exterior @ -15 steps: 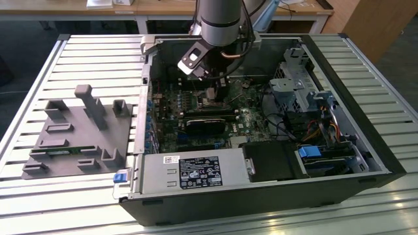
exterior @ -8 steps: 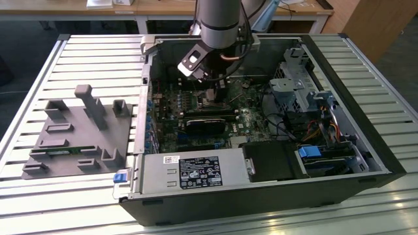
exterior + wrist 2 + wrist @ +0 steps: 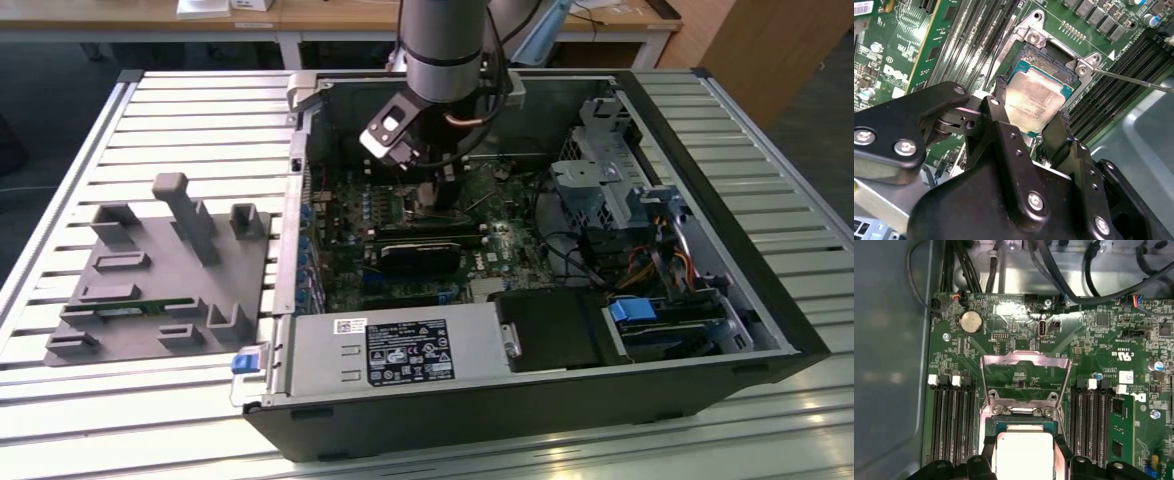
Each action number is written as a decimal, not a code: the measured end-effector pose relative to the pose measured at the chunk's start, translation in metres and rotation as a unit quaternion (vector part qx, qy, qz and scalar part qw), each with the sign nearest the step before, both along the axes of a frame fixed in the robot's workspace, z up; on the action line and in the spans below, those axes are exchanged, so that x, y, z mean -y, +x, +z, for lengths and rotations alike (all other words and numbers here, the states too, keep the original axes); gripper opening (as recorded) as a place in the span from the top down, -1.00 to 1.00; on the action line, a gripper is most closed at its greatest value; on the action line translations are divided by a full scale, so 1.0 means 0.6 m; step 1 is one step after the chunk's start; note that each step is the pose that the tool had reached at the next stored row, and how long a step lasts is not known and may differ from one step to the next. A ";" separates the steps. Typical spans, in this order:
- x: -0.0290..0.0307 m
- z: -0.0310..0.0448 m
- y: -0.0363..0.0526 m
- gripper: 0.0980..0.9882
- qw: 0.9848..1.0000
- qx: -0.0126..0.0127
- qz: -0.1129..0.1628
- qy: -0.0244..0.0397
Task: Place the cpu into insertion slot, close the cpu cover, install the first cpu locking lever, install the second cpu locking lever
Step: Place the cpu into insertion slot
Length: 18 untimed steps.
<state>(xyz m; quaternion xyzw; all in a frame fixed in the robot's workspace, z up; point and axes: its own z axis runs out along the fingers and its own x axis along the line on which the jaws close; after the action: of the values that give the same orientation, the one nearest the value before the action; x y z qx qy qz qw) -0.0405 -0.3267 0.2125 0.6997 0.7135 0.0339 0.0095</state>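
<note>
Reaching down into the open computer case (image 3: 781, 300) on the slatted tabletop (image 3: 200, 110), the arm has its tool (image 3: 441, 190) right over the green board. In both wrist views the tool (image 3: 1031, 112) (image 3: 1025, 447) has its two black fingers (image 3: 996, 105) pressed against opposite edges of the cpu (image 3: 1039, 100) (image 3: 1024, 455), so the chip is gripped between them, silvery face up. The cpu sits directly over the insertion slot (image 3: 1051, 55) (image 3: 1024, 412), with the slot's rim and dark centre showing past the chip's far edge. The cpu cover (image 3: 1026, 359) is flipped open and stands tilted up above the board beyond the slot. A thin metal rod (image 3: 1129, 79) sticks out from the slot's corner. Long black memory slots (image 3: 951, 420) flank the slot on both sides.
</note>
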 end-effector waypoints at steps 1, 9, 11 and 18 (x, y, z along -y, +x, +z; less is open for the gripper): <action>0.0000 -0.002 -0.001 0.01 1.000 0.000 0.000 0.000; -0.0005 -0.013 -0.004 0.01 1.000 0.000 0.000 0.000; -0.0004 -0.014 -0.006 0.01 1.000 0.000 -0.001 0.000; -0.0005 -0.020 -0.007 0.01 1.000 0.000 -0.002 -0.001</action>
<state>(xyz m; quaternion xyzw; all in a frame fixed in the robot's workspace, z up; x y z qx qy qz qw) -0.0445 -0.3263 0.2007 0.7011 0.7122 0.0330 0.0104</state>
